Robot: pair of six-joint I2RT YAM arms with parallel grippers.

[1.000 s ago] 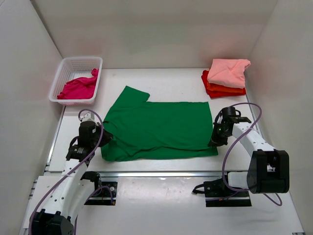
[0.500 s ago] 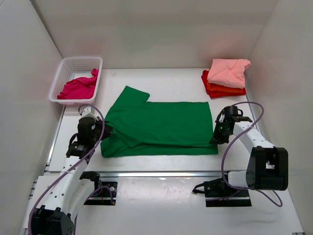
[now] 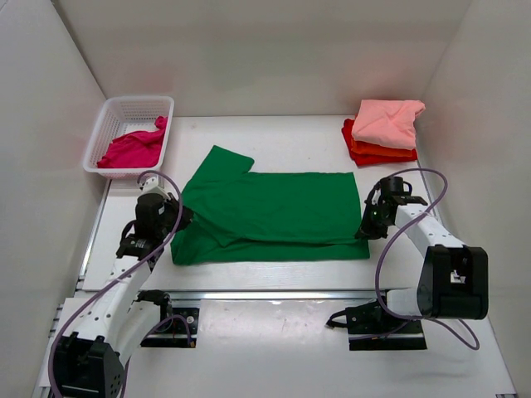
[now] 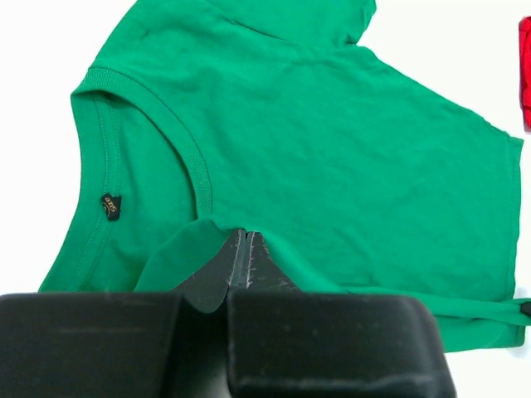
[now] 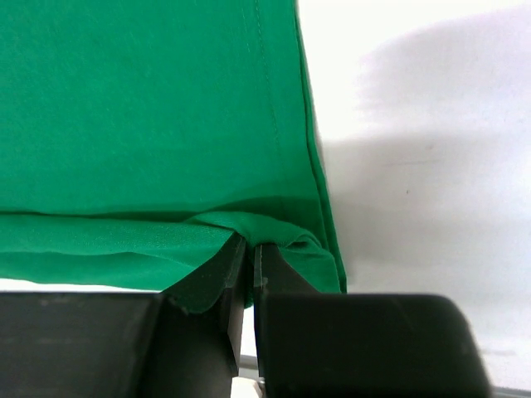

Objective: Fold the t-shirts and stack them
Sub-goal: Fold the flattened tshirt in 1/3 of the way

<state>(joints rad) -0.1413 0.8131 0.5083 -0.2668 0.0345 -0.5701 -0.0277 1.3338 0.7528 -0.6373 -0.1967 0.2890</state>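
Observation:
A bright green t-shirt (image 3: 274, 211) lies spread in the middle of the table, collar to the left. My left gripper (image 3: 182, 219) is shut on its near-left edge, beside the collar (image 4: 197, 170); the fingertips pinch a raised fold of cloth, as the left wrist view shows (image 4: 246, 238). At the near-right corner by the hem my right gripper (image 3: 365, 230) is also shut on the green t-shirt, with cloth bunched over its tips (image 5: 250, 244). Between the two grippers the lifted near edge lies doubled over the body.
A white lattice basket (image 3: 117, 111) at the back left holds a magenta t-shirt (image 3: 133, 149). At the back right a folded salmon pink t-shirt (image 3: 387, 120) tops a stack of orange-red and red ones (image 3: 377, 152). White walls close in the table's sides.
Both grippers have moved away from the table's near edge, carrying the green t-shirt's near edge with them. The fold over the body has widened.

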